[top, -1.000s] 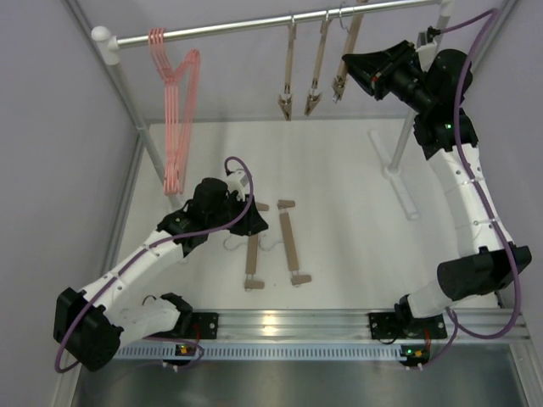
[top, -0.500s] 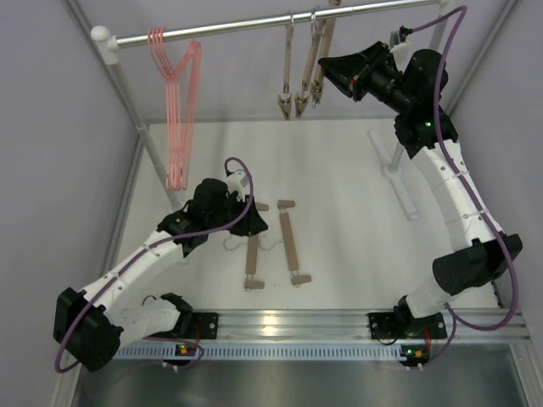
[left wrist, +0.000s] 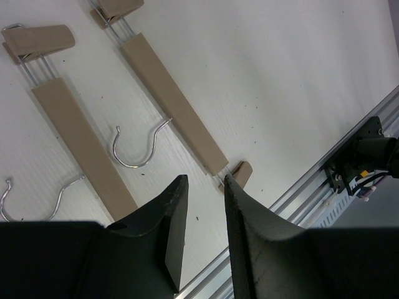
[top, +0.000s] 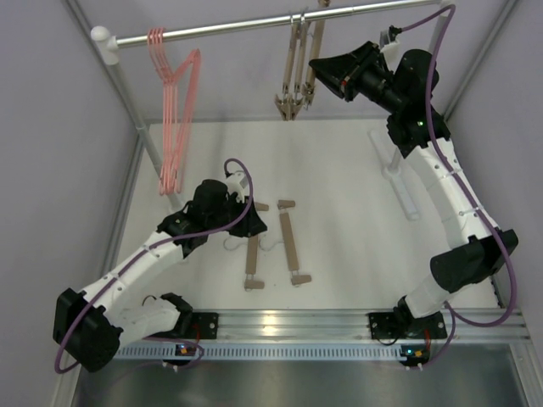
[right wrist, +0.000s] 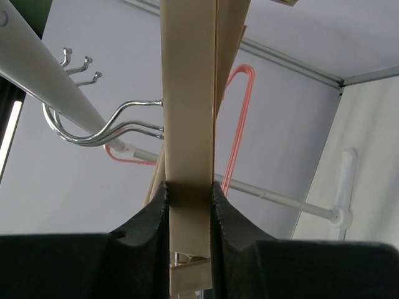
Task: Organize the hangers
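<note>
Three tan wooden bar hangers [top: 296, 68] hang bunched together from the silver rail [top: 254, 26] by their silver hooks [right wrist: 106, 128]. My right gripper [top: 316, 69] is shut on the nearest wooden bar [right wrist: 189, 124], its fingers [right wrist: 153, 215] pressed on both edges. Several pink wire hangers [top: 176, 119] hang at the rail's left end. Two more wooden bar hangers [top: 289, 242] lie flat on the white table, also in the left wrist view [left wrist: 171, 106]. My left gripper [left wrist: 202, 187] is open and empty, hovering just above them.
White posts [top: 140, 119] carry the rail at left and right [top: 405, 140]. A metal rail [top: 280, 322] runs along the table's near edge. Grey walls close in on both sides.
My right gripper has moved left along the rail with the wooden hanger, pushing the three hanging wooden hangers into one bunch. The pink hangers swing slightly. The left arm has not moved.
</note>
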Available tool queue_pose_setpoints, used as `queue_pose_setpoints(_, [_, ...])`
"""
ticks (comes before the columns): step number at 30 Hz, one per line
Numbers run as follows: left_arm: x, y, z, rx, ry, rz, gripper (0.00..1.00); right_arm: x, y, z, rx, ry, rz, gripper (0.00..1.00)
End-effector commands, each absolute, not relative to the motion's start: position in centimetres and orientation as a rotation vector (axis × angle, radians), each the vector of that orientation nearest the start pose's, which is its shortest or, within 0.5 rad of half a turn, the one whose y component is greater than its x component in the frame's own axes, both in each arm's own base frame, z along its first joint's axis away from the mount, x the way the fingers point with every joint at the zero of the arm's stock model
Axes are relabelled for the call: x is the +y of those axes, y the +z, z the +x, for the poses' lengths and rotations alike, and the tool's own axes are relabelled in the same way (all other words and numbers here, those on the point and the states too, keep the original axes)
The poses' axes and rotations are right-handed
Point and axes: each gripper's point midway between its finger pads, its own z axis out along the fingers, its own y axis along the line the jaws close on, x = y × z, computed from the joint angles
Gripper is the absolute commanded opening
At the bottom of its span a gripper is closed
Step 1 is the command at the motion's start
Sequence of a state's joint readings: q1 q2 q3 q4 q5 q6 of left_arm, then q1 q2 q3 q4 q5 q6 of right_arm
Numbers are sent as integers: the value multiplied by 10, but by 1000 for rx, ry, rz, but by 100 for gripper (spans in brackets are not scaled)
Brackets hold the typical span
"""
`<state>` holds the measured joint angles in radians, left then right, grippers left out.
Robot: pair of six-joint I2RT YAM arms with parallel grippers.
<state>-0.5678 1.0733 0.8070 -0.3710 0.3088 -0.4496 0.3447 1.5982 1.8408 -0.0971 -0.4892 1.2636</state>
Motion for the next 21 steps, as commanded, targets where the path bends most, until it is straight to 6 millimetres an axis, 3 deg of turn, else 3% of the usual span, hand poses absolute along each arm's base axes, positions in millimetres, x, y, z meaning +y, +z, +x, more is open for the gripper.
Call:
queue_pose_setpoints(1, [-225, 177, 227, 2265, -884, 314, 34, 264, 526, 386, 1602, 1597, 261, 19])
queue_pose_setpoints(9, [-225, 177, 226, 2266, -889, 308, 34, 256, 536, 375, 1572, 1574, 251, 44])
queue_pose_setpoints(17, [-224, 176, 226, 2268, -889, 305, 35, 240, 528, 364, 1586, 1490, 259, 48])
queue_pose_setpoints(18, [-224, 177, 226, 2266, -889, 305, 35, 235, 531, 355, 1581, 1473, 252, 49])
queue_pose_setpoints(19, [-225, 177, 225, 2266, -889, 308, 34, 232, 515, 355, 1623, 1427, 263, 49])
queue_pose_setpoints(21, [-223, 176, 226, 2266, -884, 302, 35, 222, 508, 339, 1638, 1374, 258, 49])
